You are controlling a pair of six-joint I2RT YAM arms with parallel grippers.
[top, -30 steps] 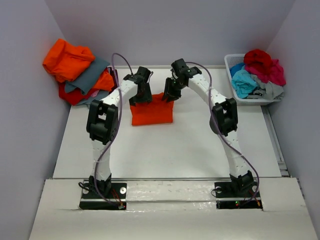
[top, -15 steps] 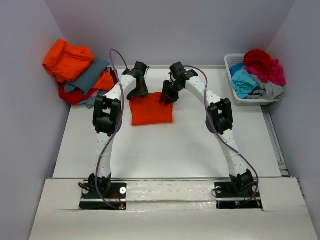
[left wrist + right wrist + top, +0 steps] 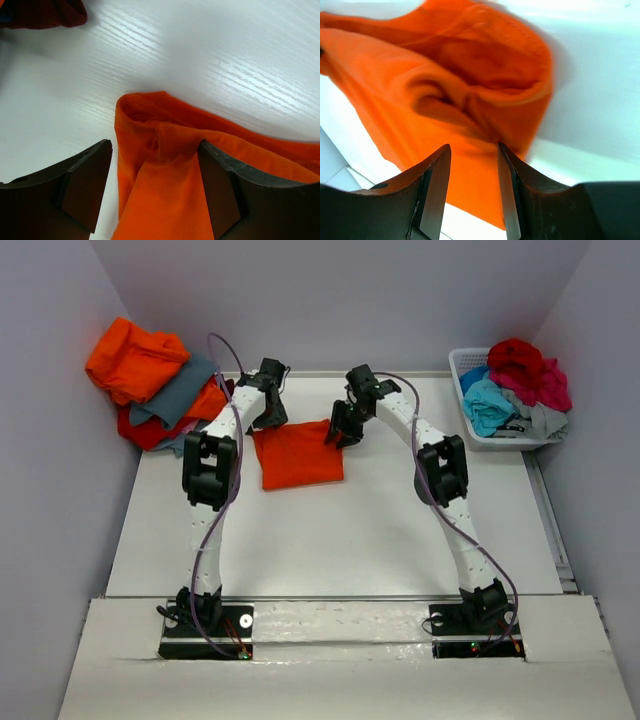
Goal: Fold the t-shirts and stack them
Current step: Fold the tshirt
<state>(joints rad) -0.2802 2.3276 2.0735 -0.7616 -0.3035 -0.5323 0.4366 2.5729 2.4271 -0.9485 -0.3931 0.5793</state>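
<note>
The left gripper [image 3: 270, 418] stands with its jaws spread wide over the far left corner of the folded orange t-shirt [image 3: 300, 458]. In the left wrist view the hemmed corner lies loose between the two dark fingers [image 3: 80, 185], squeezed by neither. The right gripper [image 3: 341, 430] sits at the far right corner of the shirt with its jaws parted by a narrower gap. In the right wrist view a bunched fold of orange cloth shows through and beyond that gap, and the jaws do not close on it. The shirt lies as a rough, slightly skewed rectangle on the white table [image 3: 330, 540], rumpled at both far corners and straight along its near and side edges. From its near edge a broad stretch of tabletop runs toward the arm bases, and another runs to its right. Far to its right stands a white basket [image 3: 462, 380] heaped with loose t-shirts [image 3: 525, 375] in red, crimson and turquoise. Close to its left, by the wall, sits a pile of t-shirts [image 3: 150, 380] in orange, red and grey. The left arm [image 3: 205, 470] and right arm [image 3: 440, 470] rise on either side of the shirt with elbows high, forearms leaning in toward its far corners and wrists tipped down.
</note>
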